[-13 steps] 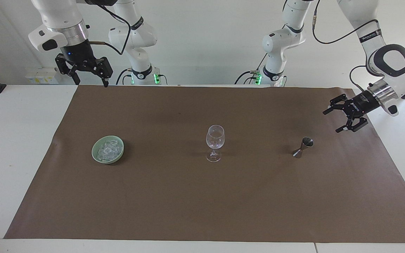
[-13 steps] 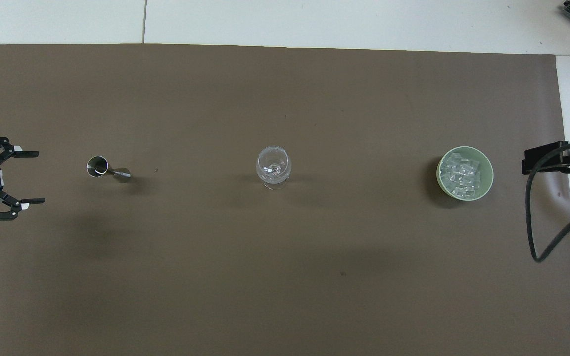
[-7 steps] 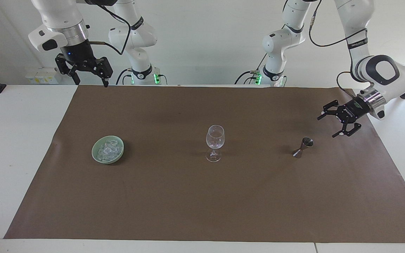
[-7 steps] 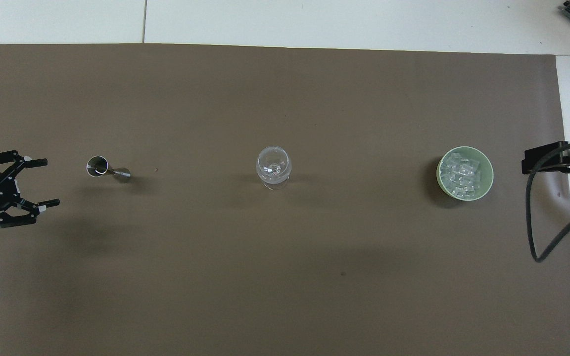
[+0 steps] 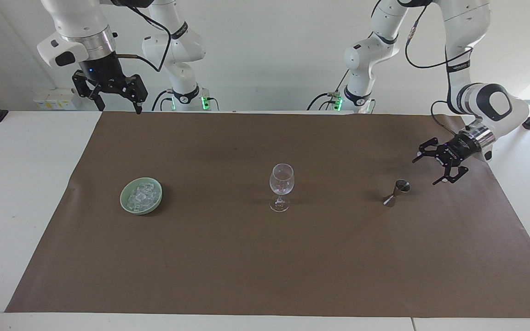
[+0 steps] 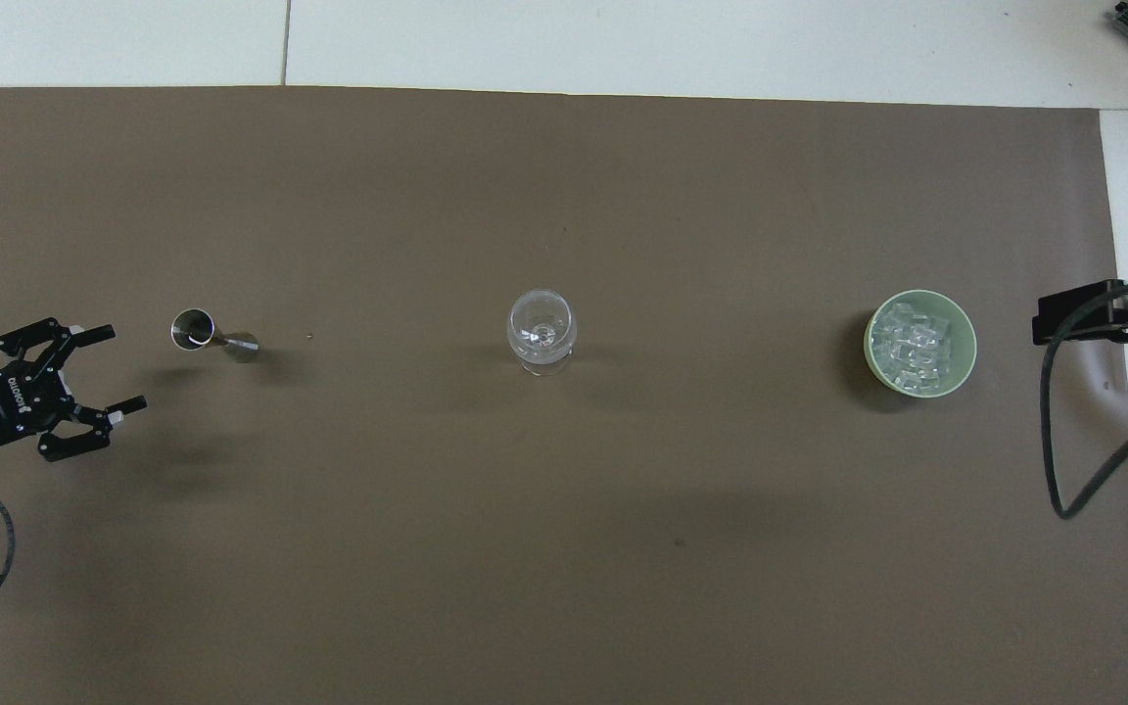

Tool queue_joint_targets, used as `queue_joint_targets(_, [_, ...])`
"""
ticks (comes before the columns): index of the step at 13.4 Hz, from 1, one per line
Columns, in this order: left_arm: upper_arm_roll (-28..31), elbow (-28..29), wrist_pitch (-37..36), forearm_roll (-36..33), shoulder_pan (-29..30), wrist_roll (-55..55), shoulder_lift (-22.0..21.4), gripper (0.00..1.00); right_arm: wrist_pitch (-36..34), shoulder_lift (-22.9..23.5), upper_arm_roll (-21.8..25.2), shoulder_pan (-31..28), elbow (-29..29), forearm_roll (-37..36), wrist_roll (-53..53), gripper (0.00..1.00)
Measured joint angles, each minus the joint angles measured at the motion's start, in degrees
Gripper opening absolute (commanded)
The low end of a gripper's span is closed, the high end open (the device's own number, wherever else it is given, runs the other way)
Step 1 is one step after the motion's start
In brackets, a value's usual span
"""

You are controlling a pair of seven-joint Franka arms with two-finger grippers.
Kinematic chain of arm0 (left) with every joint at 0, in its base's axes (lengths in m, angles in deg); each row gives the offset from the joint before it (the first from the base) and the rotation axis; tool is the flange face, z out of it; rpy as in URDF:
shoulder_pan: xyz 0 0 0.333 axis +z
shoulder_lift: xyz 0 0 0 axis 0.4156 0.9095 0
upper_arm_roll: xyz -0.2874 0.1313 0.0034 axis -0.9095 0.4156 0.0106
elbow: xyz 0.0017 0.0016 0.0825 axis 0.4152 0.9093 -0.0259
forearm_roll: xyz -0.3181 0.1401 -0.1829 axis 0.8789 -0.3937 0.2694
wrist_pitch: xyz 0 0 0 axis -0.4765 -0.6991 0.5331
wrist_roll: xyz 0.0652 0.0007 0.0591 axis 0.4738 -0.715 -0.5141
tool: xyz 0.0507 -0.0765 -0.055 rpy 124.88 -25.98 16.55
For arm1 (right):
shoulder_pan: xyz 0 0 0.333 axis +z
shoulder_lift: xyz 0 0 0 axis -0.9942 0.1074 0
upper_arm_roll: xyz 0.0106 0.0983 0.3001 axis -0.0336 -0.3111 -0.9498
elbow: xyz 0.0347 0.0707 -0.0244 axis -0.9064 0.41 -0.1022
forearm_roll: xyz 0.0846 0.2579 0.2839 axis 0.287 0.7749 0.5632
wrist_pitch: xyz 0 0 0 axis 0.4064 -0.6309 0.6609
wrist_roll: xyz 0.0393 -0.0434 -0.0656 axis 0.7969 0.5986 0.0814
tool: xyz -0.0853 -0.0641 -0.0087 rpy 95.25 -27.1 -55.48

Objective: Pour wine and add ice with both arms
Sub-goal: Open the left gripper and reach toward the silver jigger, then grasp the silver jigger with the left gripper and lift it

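Closing in on the measuring cup (image 5: 396, 192) from its three o'clock in the facing view, the left claw (image 5: 437, 165) gapes empty; the right claw (image 5: 120, 99), also open, waits.

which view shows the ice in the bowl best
The overhead view: it looks almost straight down into the green bowl, so the ice shows as separate clear chunks filling it. In the facing view the ice is seen slantwise, a paler heap partly hidden by the bowl's rim.
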Motion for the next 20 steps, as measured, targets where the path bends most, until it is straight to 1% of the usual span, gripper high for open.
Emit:
queue_joint_targets(4, [-0.3,3.1,1.4,6.8,-0.1,5.9,1.0,1.00,0.0,0.0,0.0,0.0,0.0,0.0,0.0,1.00])
queue_joint_targets(6, [-0.5,4.8,2.4,11.2,-0.3,9.6,1.8,1.00,0.0,0.0,0.0,0.0,0.0,0.0,0.0,1.00])
queue_joint_targets(12, [-1.0,7.9,5.3,23.9,-4.8,16.4,2.7,1.00,0.0,0.0,0.0,0.0,0.0,0.0,0.0,1.00])
queue_joint_targets(17, [-1.0,9.0,7.6,30.3,-8.9,18.6,2.8,1.00,0.0,0.0,0.0,0.0,0.0,0.0,0.0,1.00])
queue_joint_targets(20, [-1.1,9.6,8.7,32.7,-10.6,19.8,2.9,1.00,0.0,0.0,0.0,0.0,0.0,0.0,0.0,1.00])
